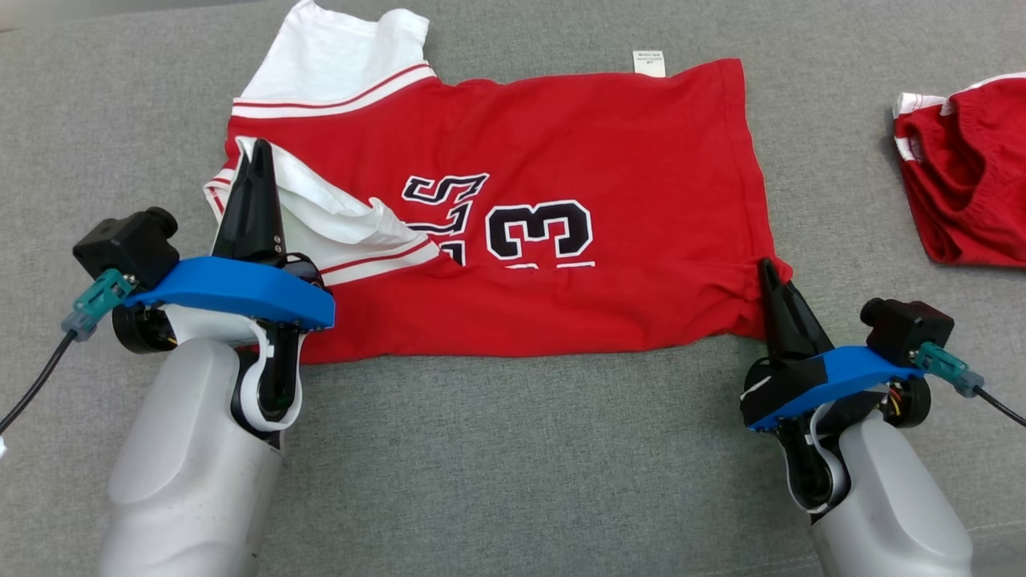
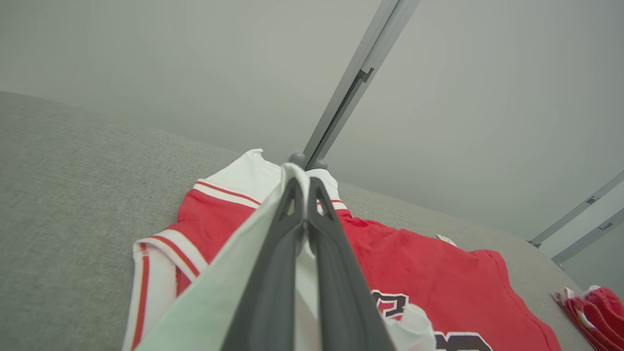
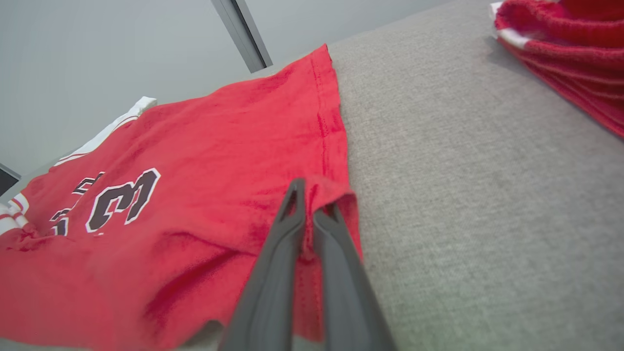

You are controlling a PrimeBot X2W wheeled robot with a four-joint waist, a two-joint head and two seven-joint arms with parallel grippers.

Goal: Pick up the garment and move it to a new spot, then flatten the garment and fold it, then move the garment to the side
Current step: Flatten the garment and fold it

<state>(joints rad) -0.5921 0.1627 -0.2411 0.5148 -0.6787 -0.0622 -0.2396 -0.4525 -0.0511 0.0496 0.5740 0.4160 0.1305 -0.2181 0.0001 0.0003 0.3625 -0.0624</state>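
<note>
The left gripper was clamped together on the white sleeve. The sleeve's cloth draped along the fingers. The right gripper was pressed together on the near right hem corner of the red jersey, which bunched around its tips. The jersey lay spread on the grey surface, its near edge folded over and covering the bottoms of the dark numerals. Far right, a second red garment was cut off by the frame edge.
</note>
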